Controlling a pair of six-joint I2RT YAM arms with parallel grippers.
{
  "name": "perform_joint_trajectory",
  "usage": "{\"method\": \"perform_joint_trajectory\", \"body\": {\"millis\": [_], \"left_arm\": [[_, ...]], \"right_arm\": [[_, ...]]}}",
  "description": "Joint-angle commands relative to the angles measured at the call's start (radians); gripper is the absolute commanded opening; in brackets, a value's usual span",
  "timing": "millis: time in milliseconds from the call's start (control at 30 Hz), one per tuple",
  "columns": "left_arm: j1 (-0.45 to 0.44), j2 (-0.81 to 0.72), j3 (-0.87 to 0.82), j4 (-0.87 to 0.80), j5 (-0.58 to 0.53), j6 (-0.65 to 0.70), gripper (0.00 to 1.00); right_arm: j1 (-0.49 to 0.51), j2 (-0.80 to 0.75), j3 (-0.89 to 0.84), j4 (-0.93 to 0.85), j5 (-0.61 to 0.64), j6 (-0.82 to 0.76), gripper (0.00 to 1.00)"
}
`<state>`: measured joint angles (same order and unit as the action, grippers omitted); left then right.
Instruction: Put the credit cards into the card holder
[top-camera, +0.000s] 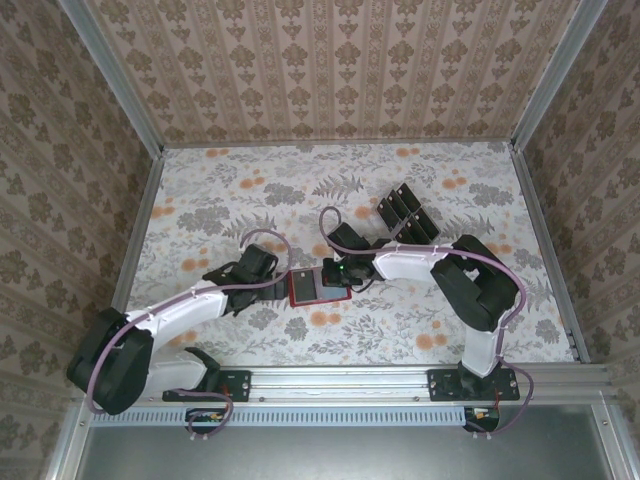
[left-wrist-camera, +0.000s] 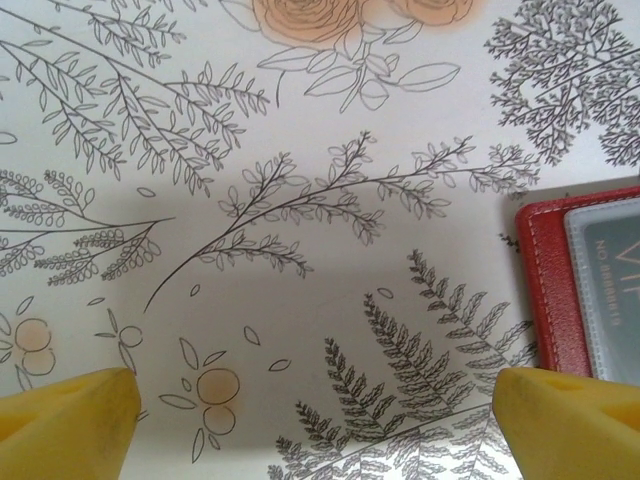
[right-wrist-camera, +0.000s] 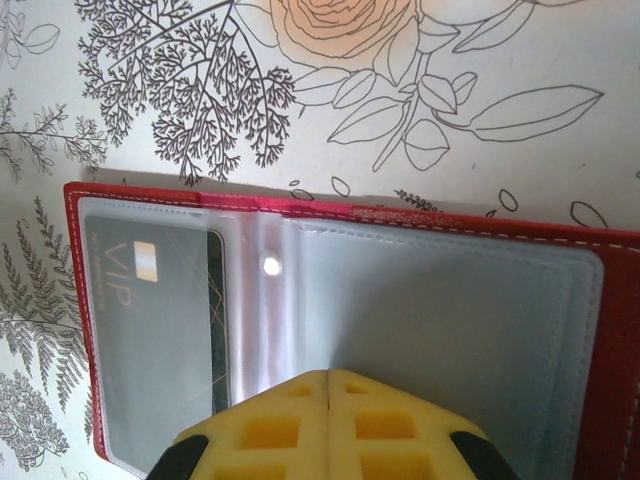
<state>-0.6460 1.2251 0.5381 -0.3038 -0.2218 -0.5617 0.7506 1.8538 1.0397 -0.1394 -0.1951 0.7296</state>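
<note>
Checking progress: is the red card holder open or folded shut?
Open. The card holder lies spread flat on the table, clear sleeves up, a VIP card inside one.

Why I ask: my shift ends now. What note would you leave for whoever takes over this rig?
The left claw is open and empty, low over the table, beside the card holder.
The right claw is shut with nothing visibly held, over the open holder's clear sleeves.
Done: at least one credit card sits in a sleeve.
Left: the loose credit cards lie in two rows further back, right of centre. They need sleeving.
</note>
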Motion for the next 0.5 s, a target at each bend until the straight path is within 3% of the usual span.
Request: {"method": "perform_joint_trajectory", "body": {"millis": [0, 467], "left_arm": [[0.007, -0.005, 0.022, -0.034, 0.001, -0.007, 1.00], [0.005, 0.065, 0.005, 0.020, 0.038, 0.000, 1.00]], "right_arm": [[0.000, -0.012, -0.047, -0.023, 0.029, 0.018, 0.01], [0.046, -0.120, -0.042, -0.023, 0.029, 0.004, 0.01]]}}
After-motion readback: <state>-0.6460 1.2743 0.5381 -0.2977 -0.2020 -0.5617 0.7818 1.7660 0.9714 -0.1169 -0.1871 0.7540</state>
